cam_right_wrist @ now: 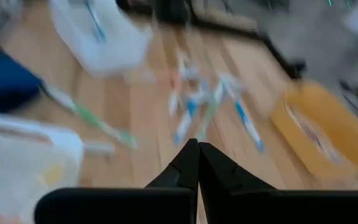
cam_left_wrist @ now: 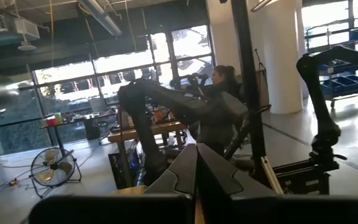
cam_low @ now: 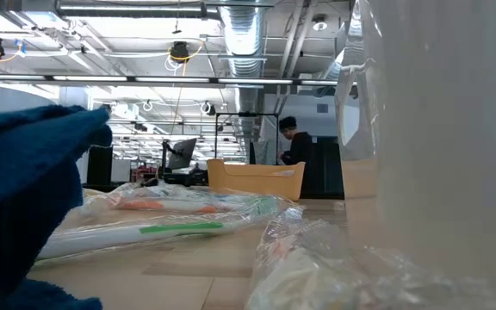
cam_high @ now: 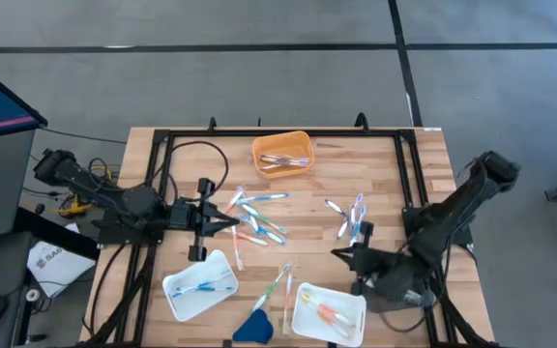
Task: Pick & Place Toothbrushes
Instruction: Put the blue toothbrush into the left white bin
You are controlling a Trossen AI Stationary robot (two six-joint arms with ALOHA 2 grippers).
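Several thin toothbrushes lie loose on the wooden table: a pile at the centre (cam_high: 256,217), a smaller group to its right (cam_high: 351,220), and a few near the front (cam_high: 278,285). They also show in the right wrist view (cam_right_wrist: 191,106). My left gripper (cam_high: 235,220) is shut and level, with its tips high above the left edge of the centre pile. Its shut fingers show in the left wrist view (cam_left_wrist: 197,177). My right gripper (cam_high: 337,253) is shut and empty above the table, between the right group and the right white tray; it also shows in its wrist view (cam_right_wrist: 197,165). My left gripper has its shut tips high above the left end of the centre pile (cam_high: 243,220). It touches no toothbrush; its wrist view looks level over the table and shows nothing between the fingers.
An orange tray (cam_high: 281,153) with a few toothbrushes stands at the back. A white tray (cam_high: 199,284) with a blue one is front left, and a white tray (cam_high: 329,311) with orange ones is front right. A dark-blue wedge (cam_high: 252,327) lies between them. A person (cam_left_wrist: 219,78) stands beyond the table.
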